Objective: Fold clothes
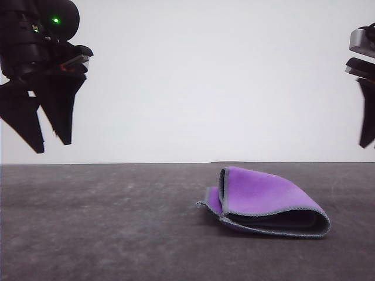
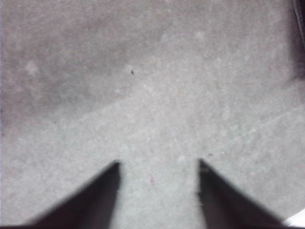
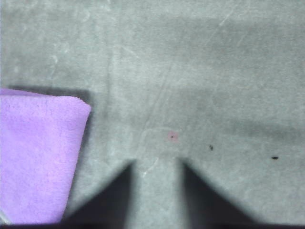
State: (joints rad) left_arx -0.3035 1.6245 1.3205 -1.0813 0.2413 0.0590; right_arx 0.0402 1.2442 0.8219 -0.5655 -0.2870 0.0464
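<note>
**Inspector:** Nearest to us, one cloth point(image 1: 263, 202) is lying folded on the grey bench point(image 1: 105, 222), right of centre, purple face outward, dark grey lining showing at the open edge.

**Onlooker:** And the arms?

**Inspector:** Two. The left gripper point(image 1: 50, 132) is hanging high, well apart from the cloth, fingers spread and empty. The right gripper point(image 3: 156, 164) is hovering over bare bench beside the cloth, fingers parted, holding nothing.

**Onlooker:** Any risk?

**Inspector:** In my judgement, the top layer is bulging; a careless pass could be dragging it open again.
</note>
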